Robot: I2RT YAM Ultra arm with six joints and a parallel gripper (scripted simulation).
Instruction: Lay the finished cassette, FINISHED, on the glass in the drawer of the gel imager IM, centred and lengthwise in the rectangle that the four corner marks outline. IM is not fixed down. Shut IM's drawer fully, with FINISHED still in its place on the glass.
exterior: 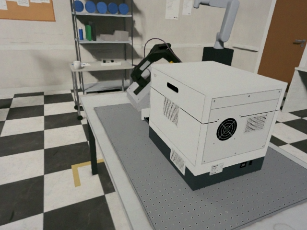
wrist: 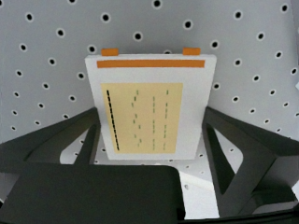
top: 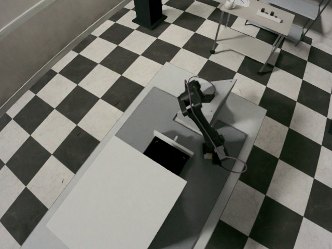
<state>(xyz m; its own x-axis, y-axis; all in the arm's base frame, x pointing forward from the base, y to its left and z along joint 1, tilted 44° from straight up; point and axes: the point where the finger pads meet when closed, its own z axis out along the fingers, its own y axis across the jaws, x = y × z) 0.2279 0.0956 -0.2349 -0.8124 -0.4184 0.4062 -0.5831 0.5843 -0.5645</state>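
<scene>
My gripper (top: 210, 157) (wrist: 150, 112) is shut on the finished cassette (wrist: 149, 107) (top: 207, 155), a white slab with an orange strip, two orange tabs and a yellow gel window. It holds the cassette by its long sides, over the perforated breadboard (wrist: 42, 42), just right of the open drawer. The gel imager IM (top: 115, 193) (exterior: 210, 111) is a big white box. Its drawer stands pulled out, showing dark glass (top: 166, 154) behind a white front panel (top: 173, 143). In the exterior view the imager hides the gripper and the drawer glass.
The grey breadboard (top: 134, 125) (exterior: 128, 138) lies on a white table (top: 249, 112). The arm's slanted grey mount (top: 222, 93) stands behind the drawer. A purple cable (top: 238, 166) loops beside the gripper. A cart (top: 254, 16) and shelves (exterior: 104, 39) stand off the table.
</scene>
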